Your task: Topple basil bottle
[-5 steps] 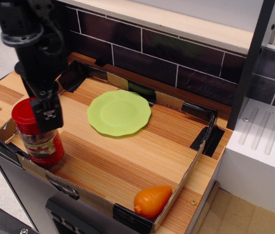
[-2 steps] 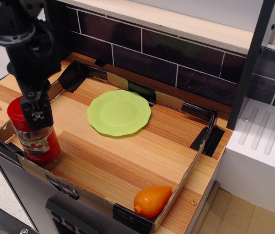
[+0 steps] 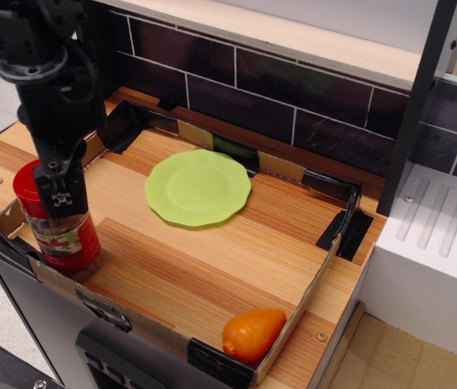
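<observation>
The basil bottle (image 3: 68, 243), a clear jar with a red lid and a red-and-white label, stands in the near left corner of the cardboard tray (image 3: 293, 324). It is nearly upright, with its top leaning slightly left. My gripper (image 3: 61, 201) hangs from the black arm (image 3: 46, 73). Its fingers are apart in front of the right side of the red lid and hide part of it. It holds nothing.
A green plate (image 3: 198, 186) lies in the middle of the tray. An orange carrot toy (image 3: 253, 333) sits in the near right corner. A dark tiled wall (image 3: 293, 97) runs behind. A white drainer (image 3: 447, 227) stands to the right.
My gripper has turned a little at the bottle's lid. The bottle has slid a little left toward the tray's corner and still stands.
</observation>
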